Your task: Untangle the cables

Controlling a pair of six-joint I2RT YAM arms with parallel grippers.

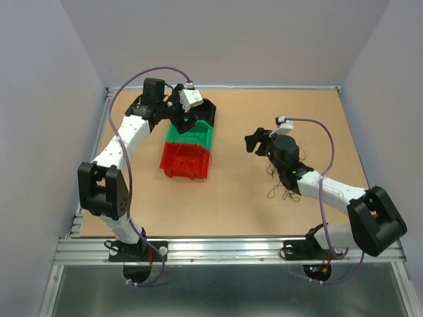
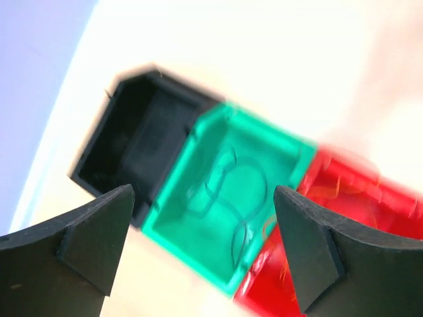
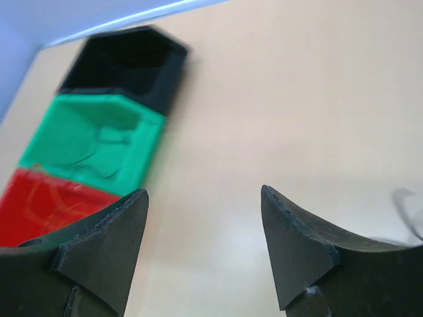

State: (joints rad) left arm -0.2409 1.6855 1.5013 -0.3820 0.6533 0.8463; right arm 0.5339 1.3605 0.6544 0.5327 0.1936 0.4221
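Thin dark curly cables lie loose on the table beside and under my right arm. One dark strand shows at the right edge of the right wrist view. More dark cables lie in the green bin, and thin orange-red strands lie in the red bin. My left gripper is open and empty, hovering above the green bin. My right gripper is open and empty above bare table, to the right of the bins.
Three bins stand in a row at the left centre: black at the back, green in the middle, red in front. They also show in the right wrist view, with the green bin at the upper left. Walls enclose the table.
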